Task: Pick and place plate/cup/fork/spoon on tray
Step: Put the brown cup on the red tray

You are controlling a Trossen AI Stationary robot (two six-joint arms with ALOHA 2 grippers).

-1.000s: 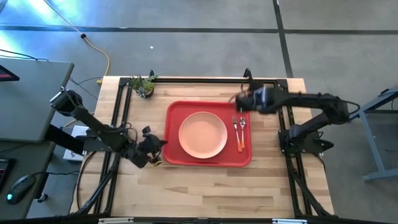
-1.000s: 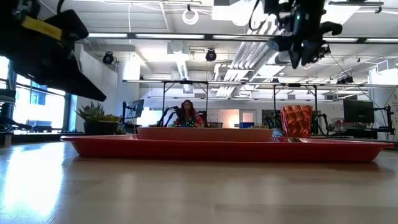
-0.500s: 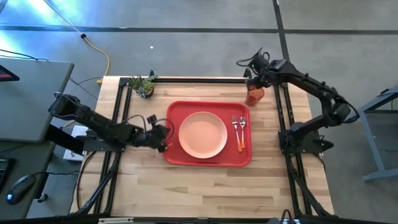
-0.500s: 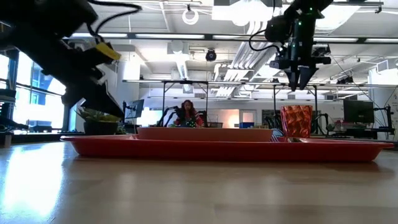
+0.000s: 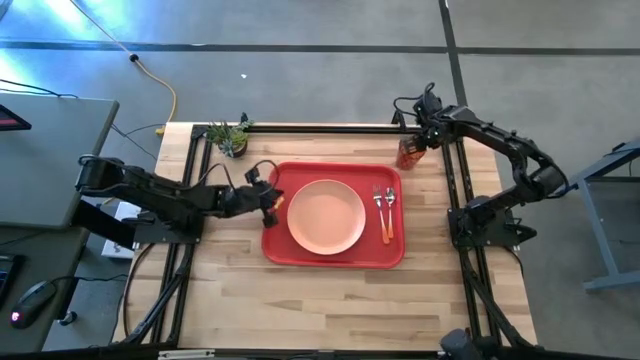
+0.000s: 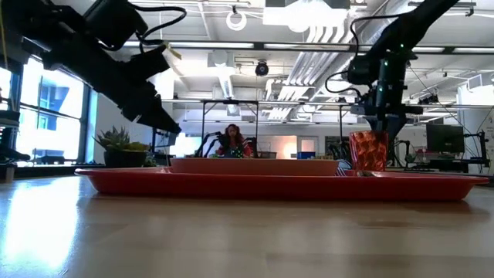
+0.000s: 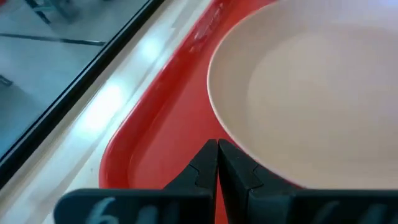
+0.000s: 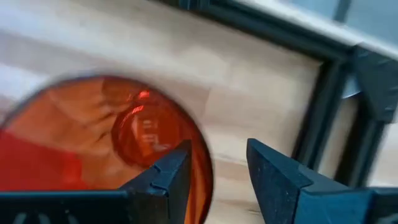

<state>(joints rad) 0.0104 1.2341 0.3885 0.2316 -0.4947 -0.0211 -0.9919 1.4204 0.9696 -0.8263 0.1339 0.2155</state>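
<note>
**At the tray's far-right corner: cup pick is the step in hand**

On the wooden table (image 5: pixel 330 290), the large rectangular bright red plastic tray (image 5: pixel 280 245) already carries the round matte peach-pink plate (image 5: pixel 326 216), the small fork with silver tines and orange handle (image 5: pixel 379 203) and the small spoon with silver oval bowl and orange handle (image 5: pixel 389 205). Fork and spoon lie side by side just right of the plate.

Only the translucent orange-red textured plastic tumbler (image 5: pixel 408 153) is left off the tray. It stands upright on the wood, just outside the tray's far-right corner.

Right gripper (image 8: pixel 214 163) sits directly over the tumbler. Fingers are parted. One finger (image 8: pixel 165 177) is over the rim, the other (image 8: pixel 277 174) over bare wood outside the cup wall. Nothing gripped yet, as far as I can judge. From table height the claw tip looks right at the cup's rim.

Left gripper (image 7: pixel 217 163) hovers over the tray's left edge, next to the plate. Fingers pressed together, empty. It is moving.

Small green potted plant (image 5: pixel 231 137) is at the far-left corner, well clear.

Next, my read: drop a little so the wall sits between the fingers, close, lift clear of the tray's raised rim, and set it on bare red tray. Free space beyond the cutlery is tight. Thin plastic wall may flex or slip.
</note>
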